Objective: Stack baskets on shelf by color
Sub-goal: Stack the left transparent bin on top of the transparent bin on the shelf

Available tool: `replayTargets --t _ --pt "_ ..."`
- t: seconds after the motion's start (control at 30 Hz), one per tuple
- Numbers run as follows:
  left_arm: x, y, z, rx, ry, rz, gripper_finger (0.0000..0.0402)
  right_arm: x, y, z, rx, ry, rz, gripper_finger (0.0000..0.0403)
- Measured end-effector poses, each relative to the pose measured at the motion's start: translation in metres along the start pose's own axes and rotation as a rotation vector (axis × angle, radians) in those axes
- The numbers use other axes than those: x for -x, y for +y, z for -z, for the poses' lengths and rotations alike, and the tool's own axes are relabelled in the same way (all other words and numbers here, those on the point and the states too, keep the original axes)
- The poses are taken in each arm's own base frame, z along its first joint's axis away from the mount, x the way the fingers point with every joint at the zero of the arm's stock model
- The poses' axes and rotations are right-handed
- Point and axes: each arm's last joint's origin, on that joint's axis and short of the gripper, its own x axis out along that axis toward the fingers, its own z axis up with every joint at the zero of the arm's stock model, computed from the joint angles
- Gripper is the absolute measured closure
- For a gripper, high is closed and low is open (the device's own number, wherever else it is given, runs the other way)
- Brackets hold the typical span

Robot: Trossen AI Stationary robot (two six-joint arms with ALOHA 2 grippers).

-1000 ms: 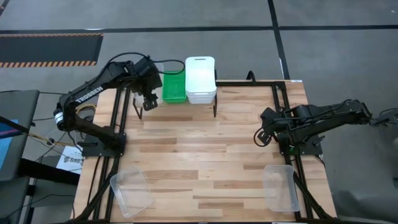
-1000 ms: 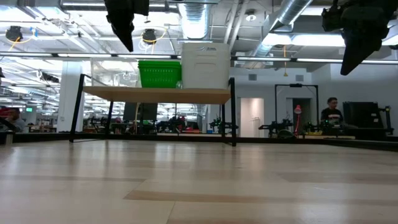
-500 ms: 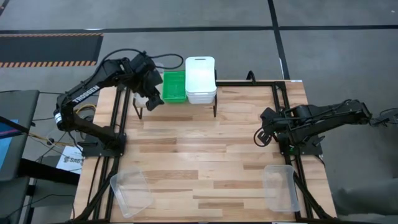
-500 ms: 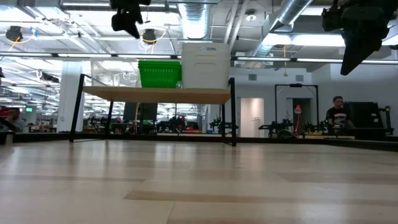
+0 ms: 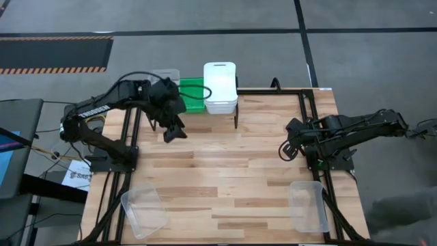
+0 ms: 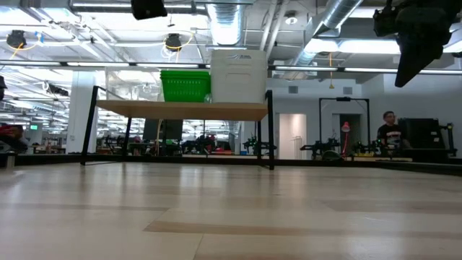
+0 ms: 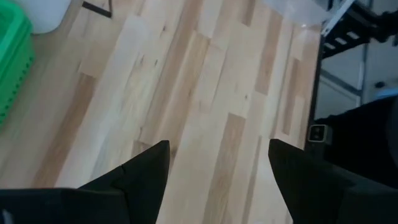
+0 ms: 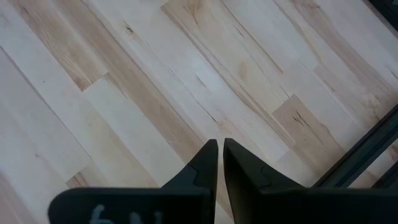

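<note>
On the far edge of the worktop (image 5: 225, 171), high view: the shelf (image 5: 235, 104) is carrying a clear basket (image 5: 166, 74), a green stack (image 5: 193, 96) and a white stack (image 5: 220, 87), side by side; the left tool (image 5: 172, 132) is hanging over bare planks just in front of the shelf, empty; the right tool (image 5: 284, 152) is waiting at the worktop's right edge; two more clear baskets are lying on the near edge, one at the left (image 5: 144, 210), one at the right (image 5: 306, 206). Low view: the shelf board (image 6: 182, 110) is standing on black legs with clear (image 6: 133, 84), green (image 6: 185, 85) and white (image 6: 239, 75) baskets on top. Left wrist view: fingers (image 7: 146, 171) are standing wide apart over wood, gripping nothing; a green basket (image 7: 12, 59) is showing at the frame edge. Right wrist view: fingers (image 8: 208, 163) are sitting almost together, a narrow slit between, empty.
</note>
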Motion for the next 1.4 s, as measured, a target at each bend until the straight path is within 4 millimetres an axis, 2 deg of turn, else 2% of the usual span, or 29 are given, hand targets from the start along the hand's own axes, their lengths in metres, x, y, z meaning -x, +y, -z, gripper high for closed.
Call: replayTargets --t 0.33,0.63,0.93,1.3,1.4 --pt "-0.011 -0.038 0.014 0.065 0.013 -0.070 0.0141 0.000 0.000 0.000 0.000 0.001 -0.001 0.0351" --pt "-0.026 -0.076 0.042 0.143 0.017 -0.158 0.0141 0.000 0.001 -0.001 -0.003 -0.005 -0.008 0.0351" --pt "-0.070 -0.107 0.094 0.236 0.138 -0.158 0.0141 0.000 0.002 -0.001 -0.007 0.008 -0.032 0.0351" --pt "-0.121 -0.168 0.153 0.312 0.264 0.005 0.0141 0.000 0.003 -0.002 0.018 -0.006 -0.046 0.0351" --pt "-0.137 -0.185 0.169 0.323 0.350 0.040 0.0141 0.000 0.003 -0.002 0.039 -0.007 -0.047 0.0351"
